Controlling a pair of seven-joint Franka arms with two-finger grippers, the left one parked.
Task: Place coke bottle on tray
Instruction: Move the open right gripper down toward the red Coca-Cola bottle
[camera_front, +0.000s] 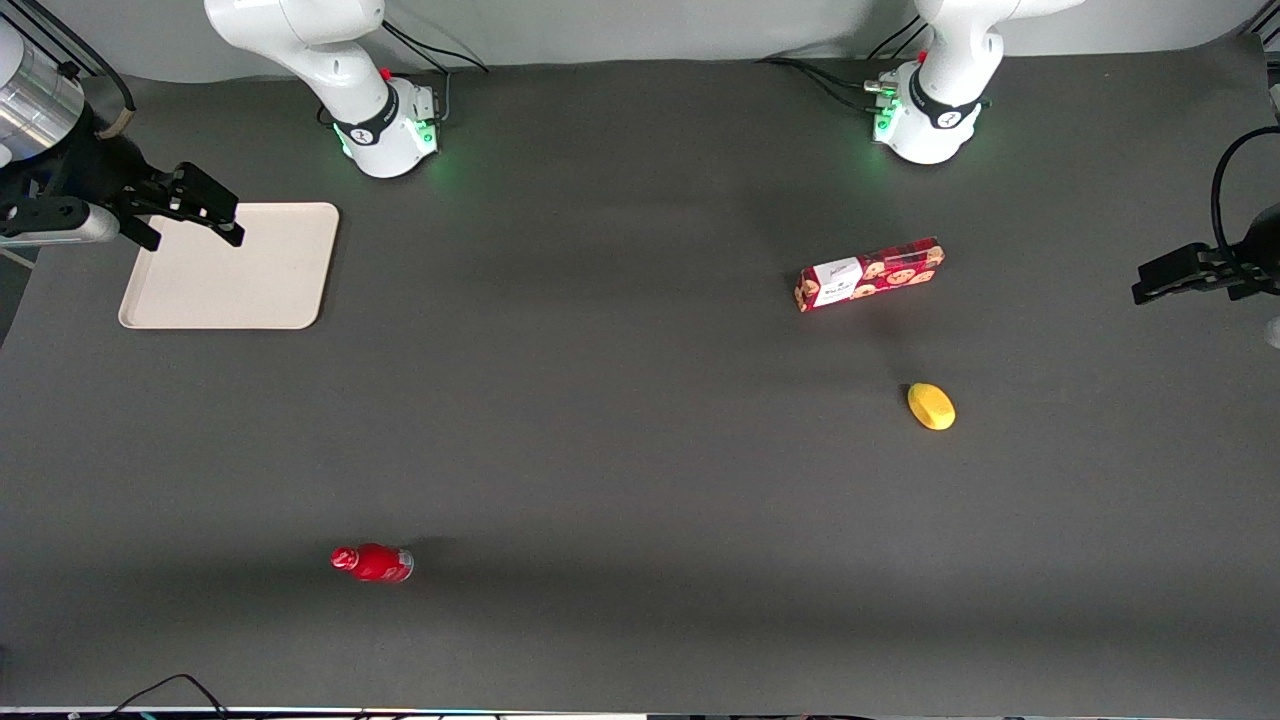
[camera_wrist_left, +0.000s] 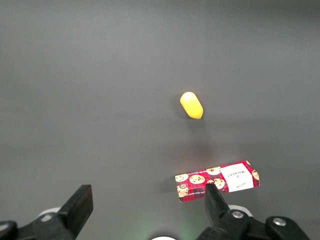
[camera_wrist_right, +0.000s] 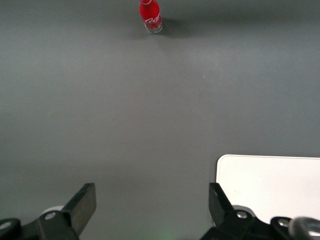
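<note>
The coke bottle (camera_front: 372, 563) (camera_wrist_right: 150, 15) is a small all-red bottle standing upright on the dark table, near the front camera. The cream-beige tray (camera_front: 232, 265) (camera_wrist_right: 270, 182) lies flat at the working arm's end of the table, much farther from the camera than the bottle. My gripper (camera_front: 205, 208) (camera_wrist_right: 150, 202) hovers open over the tray's edge, with nothing between its fingers and a wide stretch of table between it and the bottle.
A red cookie box with a white label (camera_front: 870, 274) (camera_wrist_left: 217, 181) lies toward the parked arm's end. A yellow lemon-like object (camera_front: 931, 406) (camera_wrist_left: 191, 105) rests nearer the camera than the box. The arm bases (camera_front: 385, 125) stand at the table's back edge.
</note>
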